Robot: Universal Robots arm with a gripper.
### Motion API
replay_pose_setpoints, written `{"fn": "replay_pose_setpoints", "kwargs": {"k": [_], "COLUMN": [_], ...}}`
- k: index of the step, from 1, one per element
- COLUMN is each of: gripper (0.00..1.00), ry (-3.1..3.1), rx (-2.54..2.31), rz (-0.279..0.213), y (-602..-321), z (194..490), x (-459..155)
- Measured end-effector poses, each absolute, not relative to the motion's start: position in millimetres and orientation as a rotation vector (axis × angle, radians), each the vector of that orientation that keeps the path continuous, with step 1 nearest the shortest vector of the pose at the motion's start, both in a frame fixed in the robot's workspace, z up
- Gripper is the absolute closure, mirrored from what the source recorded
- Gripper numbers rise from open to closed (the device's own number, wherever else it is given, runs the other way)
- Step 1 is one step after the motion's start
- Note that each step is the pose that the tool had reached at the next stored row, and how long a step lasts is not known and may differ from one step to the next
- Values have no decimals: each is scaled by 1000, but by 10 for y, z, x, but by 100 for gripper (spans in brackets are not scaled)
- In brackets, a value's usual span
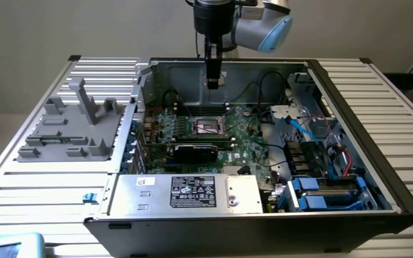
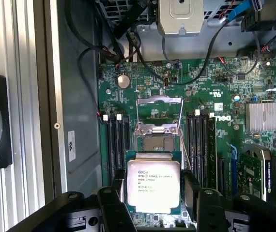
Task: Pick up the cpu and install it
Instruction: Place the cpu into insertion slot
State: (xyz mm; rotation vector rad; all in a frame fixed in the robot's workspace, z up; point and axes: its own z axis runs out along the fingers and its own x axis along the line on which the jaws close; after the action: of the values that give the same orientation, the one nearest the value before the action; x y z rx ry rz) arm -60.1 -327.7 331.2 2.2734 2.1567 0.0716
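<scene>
One cpu (image 2: 153, 186), flat, silver lid and printed label facing up, green edge showing round it. Location: clamped between the two fingers (image 2: 191, 191), which press on two opposite edges; carried level, clear of the board (image 2: 215, 96), inside the open case (image 1: 350, 107).

One gripper (image 1: 214, 81), hanging straight down from the arm over the middle of the case.

One socket (image 2: 157, 141), bare, its plate (image 2: 159, 108) swung up and open. No chip seated in it, so the install is not yet done.

Key relation: the socket lies below the cpu. In the exterior view the fingers hang well above it and almost in line. In the wrist view the cpu's near-square outline sits just beside the socket's, edges parallel, so it appears squared to the socket. Whether it is exactly centred cannot be told.

Two banks of memory slots (image 2: 118, 137), one on each side of the socket, running the same way as the fingers.

One graphics card (image 1: 196, 152), black, just in front of the socket in the exterior view.

One power supply (image 1: 192, 192), silver, white-labelled, at the case's near edge.

One grey holder (image 1: 70, 134) on the slatted surface (image 1: 41, 188), at the exterior view's left.
</scene>
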Motion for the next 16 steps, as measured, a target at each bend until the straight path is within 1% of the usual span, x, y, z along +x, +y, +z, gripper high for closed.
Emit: {"fn": "replay_pose_setpoints", "kwargs": {"k": [6,11,14,16], "gripper": [44,44,44,44], "ry": [2225,2238,2238,2242], "rx": [2193,2150,2149,2154], "rz": [54,19,19,29], "y": [-3277,-3277,-3278,-3281], "z": [3289,3264,3256,3245], "x": [-601,-604,-605,-605]}}
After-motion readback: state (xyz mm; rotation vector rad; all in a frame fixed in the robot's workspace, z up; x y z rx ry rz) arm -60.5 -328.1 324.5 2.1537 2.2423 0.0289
